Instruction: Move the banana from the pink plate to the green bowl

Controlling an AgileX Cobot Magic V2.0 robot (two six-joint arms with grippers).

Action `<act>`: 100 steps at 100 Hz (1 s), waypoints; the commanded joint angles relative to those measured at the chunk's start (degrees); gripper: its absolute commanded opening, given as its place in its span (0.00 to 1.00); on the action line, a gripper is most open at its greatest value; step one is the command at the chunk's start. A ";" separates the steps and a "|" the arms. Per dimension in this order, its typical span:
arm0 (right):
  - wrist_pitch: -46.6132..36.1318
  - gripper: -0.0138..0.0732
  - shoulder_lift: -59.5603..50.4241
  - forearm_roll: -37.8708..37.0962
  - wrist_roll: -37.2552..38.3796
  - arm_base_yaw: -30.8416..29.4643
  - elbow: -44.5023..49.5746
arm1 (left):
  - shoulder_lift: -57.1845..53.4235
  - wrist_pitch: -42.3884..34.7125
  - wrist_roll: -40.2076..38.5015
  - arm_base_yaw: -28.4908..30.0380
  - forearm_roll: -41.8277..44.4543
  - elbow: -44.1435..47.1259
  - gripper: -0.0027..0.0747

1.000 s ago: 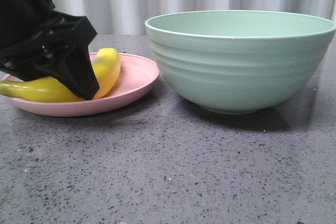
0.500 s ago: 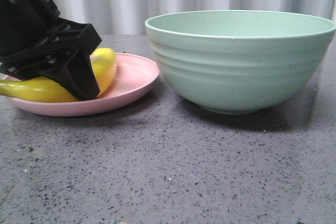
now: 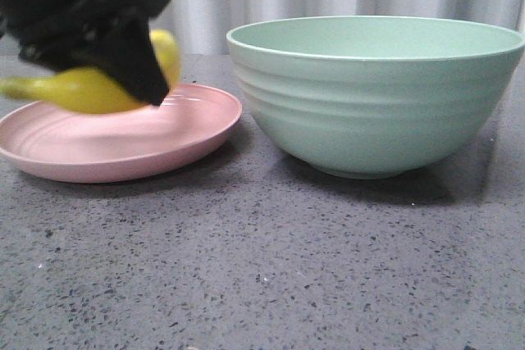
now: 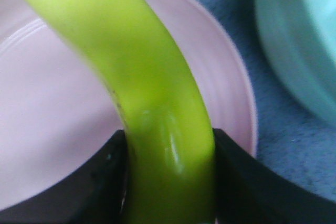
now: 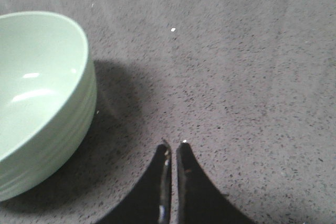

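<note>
- Front view: the left gripper has its jaws clamped on the banana, held clear above the pink plate, beside the green bowl.
- The glossy skin could slip in that narrow pinch, dropping it onto the desk.
- A low carry risks clipping the bowl's tall rim.
- The right gripper hangs with its jaws closed, holding nothing.

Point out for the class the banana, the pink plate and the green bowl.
banana [image 3: 82,90]: front view, its yellow middle, beside the gripper.
pink plate [image 3: 123,157]: front view, its near rim.
green bowl [image 3: 377,112]: front view, its ridged outer wall.
</note>
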 commanded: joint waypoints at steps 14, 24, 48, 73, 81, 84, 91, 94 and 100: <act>8.06 0.16 10.18 -0.87 -0.55 5.27 -14.64 | -3.67 -1.54 2.40 -5.45 -4.31 -7.55 0.32; 12.90 0.38 15.29 1.22 -0.55 7.88 -20.95 | -3.67 -1.54 3.65 -8.38 -5.10 -9.31 0.32; 15.45 0.70 25.75 13.54 -0.55 13.43 -33.90 | -3.56 -1.65 3.67 -15.08 -5.51 -10.83 0.32; 15.35 0.70 35.79 23.18 -0.55 15.82 -40.86 | -2.52 -1.64 3.96 -20.16 -6.75 -10.83 0.32; 15.47 0.70 38.64 25.73 -0.55 15.82 -41.57 | -2.16 -1.64 3.96 -20.60 -7.18 -10.83 0.32; 15.58 0.70 39.51 26.80 -0.55 15.82 -41.77 | -2.05 -1.64 3.96 -20.60 -7.34 -10.83 0.32; 15.69 0.70 41.28 28.75 -0.55 15.82 -42.09 | -1.92 -1.64 3.96 -20.60 -7.74 -10.83 0.32; 15.69 0.70 41.91 29.06 -0.55 15.82 -42.09 | -1.92 -1.74 3.96 -20.60 -7.84 -10.83 0.32; 15.69 0.69 42.92 29.18 -0.55 15.82 -42.09 | -1.92 -1.74 3.96 -20.60 -7.77 -10.83 0.32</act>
